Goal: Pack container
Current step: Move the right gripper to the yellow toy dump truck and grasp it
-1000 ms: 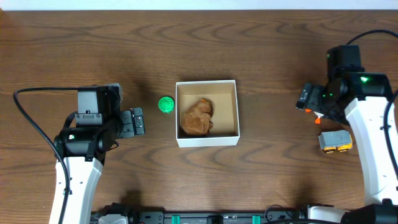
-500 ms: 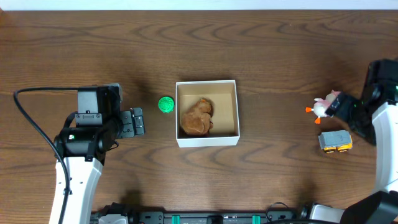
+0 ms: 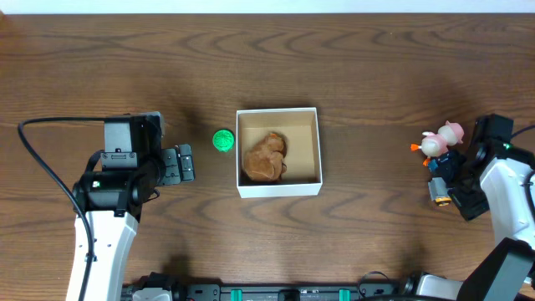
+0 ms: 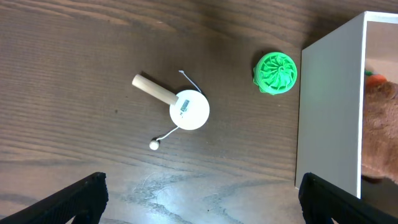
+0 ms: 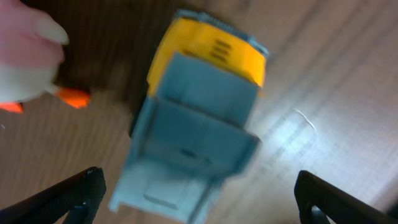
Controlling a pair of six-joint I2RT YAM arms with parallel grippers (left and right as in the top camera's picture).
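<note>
The container (image 3: pixel 279 190), a white-walled box with a tan inside, sits mid-table and holds a brown plush toy (image 3: pixel 265 157). A green ball (image 3: pixel 222 140) lies just left of it. My left gripper (image 3: pixel 184 163) is open and empty, left of the ball. In the left wrist view the ball (image 4: pixel 276 73), the container wall (image 4: pixel 329 106) and the open fingers (image 4: pixel 202 208) show. My right gripper (image 3: pixel 447 186) is open, straddling a grey-and-yellow toy truck (image 3: pixel 435 193). The right wrist view shows the truck (image 5: pixel 196 118) blurred between the open fingers (image 5: pixel 205 208).
A pink-and-white animal toy (image 3: pixel 439 140) with orange feet lies just above the truck; it also shows in the right wrist view (image 5: pixel 28 53). A small white disc toy with a wooden peg and a string (image 4: pixel 186 109) lies ahead of my left gripper.
My right gripper has moved right and toward the front, down over the truck. The left arm has not moved.
</note>
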